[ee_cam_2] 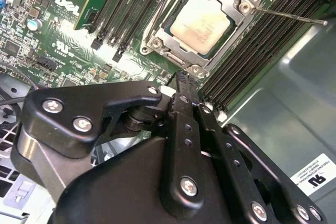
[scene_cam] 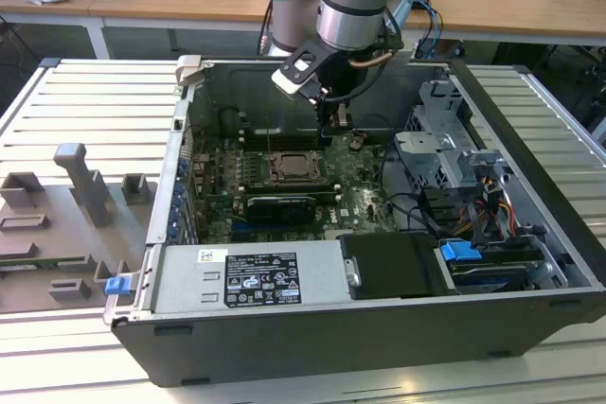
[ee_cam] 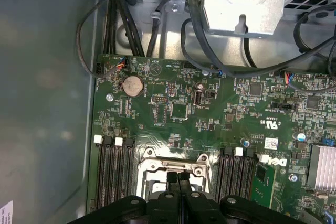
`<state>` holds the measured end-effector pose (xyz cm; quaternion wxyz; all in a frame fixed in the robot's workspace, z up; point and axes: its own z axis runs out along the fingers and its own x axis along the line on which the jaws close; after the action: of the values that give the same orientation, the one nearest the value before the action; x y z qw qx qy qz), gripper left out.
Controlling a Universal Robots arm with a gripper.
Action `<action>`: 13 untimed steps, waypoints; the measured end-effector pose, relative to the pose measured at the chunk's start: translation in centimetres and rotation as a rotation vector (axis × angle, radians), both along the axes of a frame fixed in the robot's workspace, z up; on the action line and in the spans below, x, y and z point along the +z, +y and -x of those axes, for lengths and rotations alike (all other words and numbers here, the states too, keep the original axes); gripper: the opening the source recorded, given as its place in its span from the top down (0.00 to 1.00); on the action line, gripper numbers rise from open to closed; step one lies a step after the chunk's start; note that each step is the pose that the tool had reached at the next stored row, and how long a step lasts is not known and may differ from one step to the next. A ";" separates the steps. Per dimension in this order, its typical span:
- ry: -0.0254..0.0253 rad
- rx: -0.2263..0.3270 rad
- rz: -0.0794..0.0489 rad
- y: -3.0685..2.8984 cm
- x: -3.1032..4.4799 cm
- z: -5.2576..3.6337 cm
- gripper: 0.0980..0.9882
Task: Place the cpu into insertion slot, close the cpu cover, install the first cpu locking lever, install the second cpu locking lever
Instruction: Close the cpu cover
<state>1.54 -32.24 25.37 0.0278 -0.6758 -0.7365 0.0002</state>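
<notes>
Two fingers of the gripper (ee_cam: 178, 176) are pressed together tip to tip in the first wrist view, and I see nothing caught between them. Right below those tips lies the metal rim of the insertion slot (scene_cam: 276, 175), on the green motherboard (ee_cam: 178, 111). I cannot tell from my feeds whether the tips touch it or hang just above.

In the second wrist view, the cpu (ee_cam_2: 202, 22) sits just past the fingertips. It lies flat in the socket with its pale silver-beige top showing. The cpu cover (ee_cam_2: 156, 24) is folded down around it, so the chip shows through the frame's window.

From the socket corner farthest from the gripper, a thin locking lever (ee_cam_2: 289, 15) runs outward across the black memory slots (ee_cam_2: 126, 9). Its free end is well away from the fingers. I cannot make out whether it is hooked down.

On the exterior view, the arm reaches down into the open computer case (scene_cam: 379, 328), with the gripper low over the board beside the socket.
</notes>
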 end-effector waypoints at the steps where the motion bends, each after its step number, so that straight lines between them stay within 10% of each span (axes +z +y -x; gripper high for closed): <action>1: 0.0000 0.000 0.000 0.00 0.00 0.02 0.99; 13: 0.0000 0.000 0.000 0.00 -0.02 0.30 0.99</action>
<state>1.24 -32.24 25.36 0.0278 -0.6758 -0.7365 0.0001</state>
